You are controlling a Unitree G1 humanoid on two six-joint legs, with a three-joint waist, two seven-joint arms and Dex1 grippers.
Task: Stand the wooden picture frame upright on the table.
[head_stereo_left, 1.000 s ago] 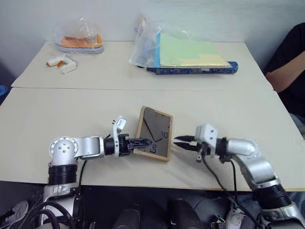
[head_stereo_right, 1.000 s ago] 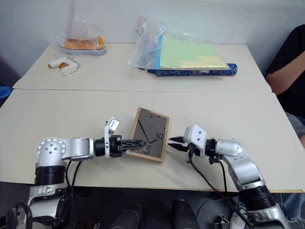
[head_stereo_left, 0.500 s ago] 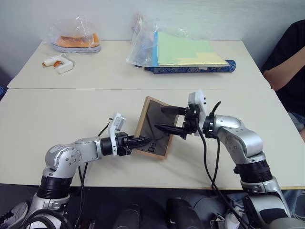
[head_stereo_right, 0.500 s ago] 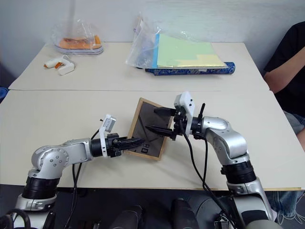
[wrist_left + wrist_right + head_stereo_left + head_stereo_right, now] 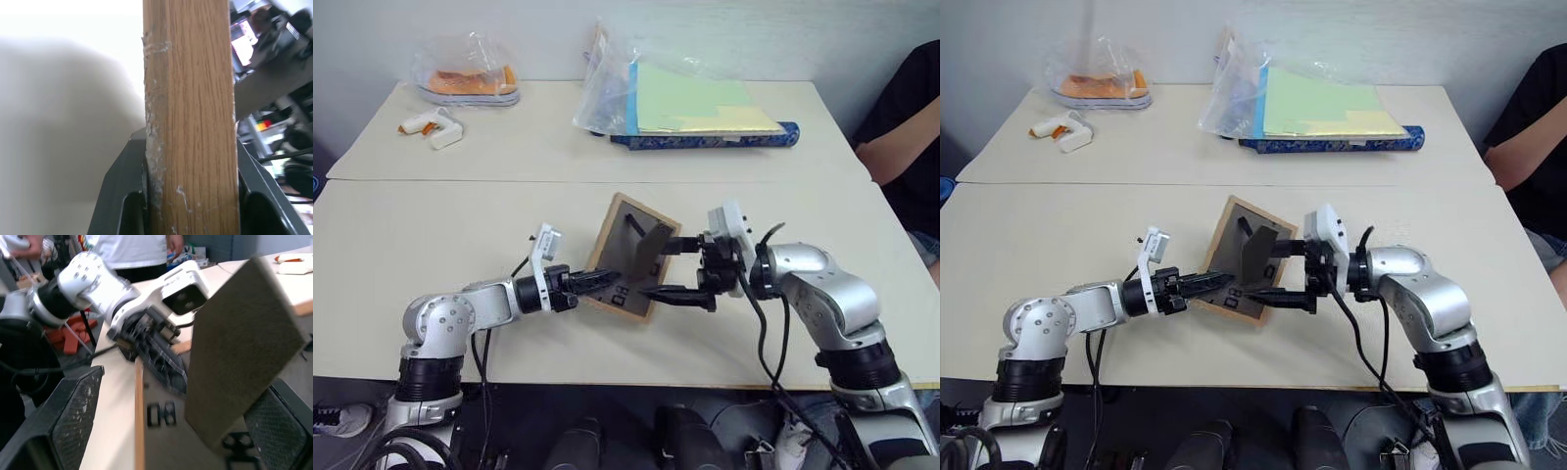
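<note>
The wooden picture frame (image 5: 625, 245) is tilted up off the table (image 5: 440, 230) with its dark back toward me. Its fold-out stand (image 5: 652, 249) is swung out from the back. My left gripper (image 5: 595, 283) is shut on the frame's lower left edge, and the left wrist view shows the light wood border (image 5: 188, 122) clamped between both fingers (image 5: 122, 196). My right gripper (image 5: 672, 268) is open at the frame's right side. One finger is above the stand and one below it. The stand (image 5: 244, 357) is close by the right finger in the right wrist view.
At the back of the far table lie a plastic bag of green-yellow folders (image 5: 700, 103), a blue roll (image 5: 773, 140), a bag of orange items (image 5: 470, 78) and a small white object (image 5: 431, 125). A person's arm (image 5: 901, 147) is at the right edge.
My right gripper opened wide and rose from the table to the frame's back. The stand has swung out from the back, and the frame is tipped up higher in my left gripper.
</note>
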